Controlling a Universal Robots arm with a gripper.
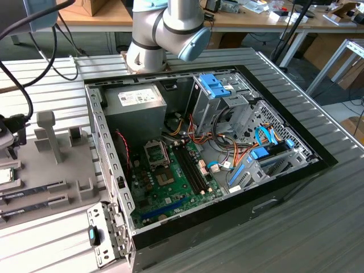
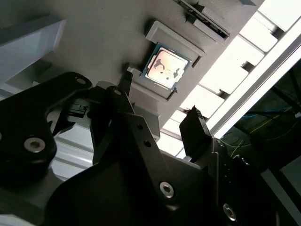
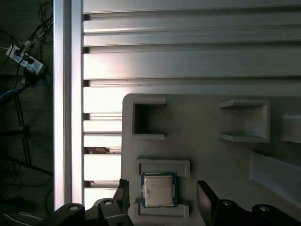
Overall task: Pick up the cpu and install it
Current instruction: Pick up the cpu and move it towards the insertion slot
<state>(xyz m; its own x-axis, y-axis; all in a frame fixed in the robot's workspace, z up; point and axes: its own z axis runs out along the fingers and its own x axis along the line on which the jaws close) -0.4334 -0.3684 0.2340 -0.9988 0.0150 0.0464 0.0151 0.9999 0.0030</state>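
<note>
Gripper [image 3: 163,188] [image 2: 160,96]: black two-finger hand, fingers [image 3: 123,194] spread apart and holding nothing. In both wrist views one finger stands on each side of the cpu. There is a gap on both sides and no contact can be seen. Height above the chip is small.

Cpu [image 3: 158,189] [image 2: 166,69]: small flat square chip with a silvery-grey metal top and a thin blue-green rim. It lies flat in a shallow raised-lip pocket of the grey moulded fixture plate [image 3: 207,155]. The pocket sits close to the plate's edge, the one that borders the ribbed aluminium table [image 3: 188,61]. Two open square pockets [image 3: 148,120] of the plate lie further in from the chip.

Exterior view: the plate [image 1: 62,165] lies on the table at the exterior view's left. Long dark memory sticks [image 1: 34,190] rest in its slots, and the chip [image 1: 4,175] is at its far left edge.

The open black computer case [image 1: 227,187] lies close beside the plate, to the exterior view's right. Inside it is a green motherboard [image 1: 170,193] carrying a silvery square socket frame [image 1: 156,152].
</note>
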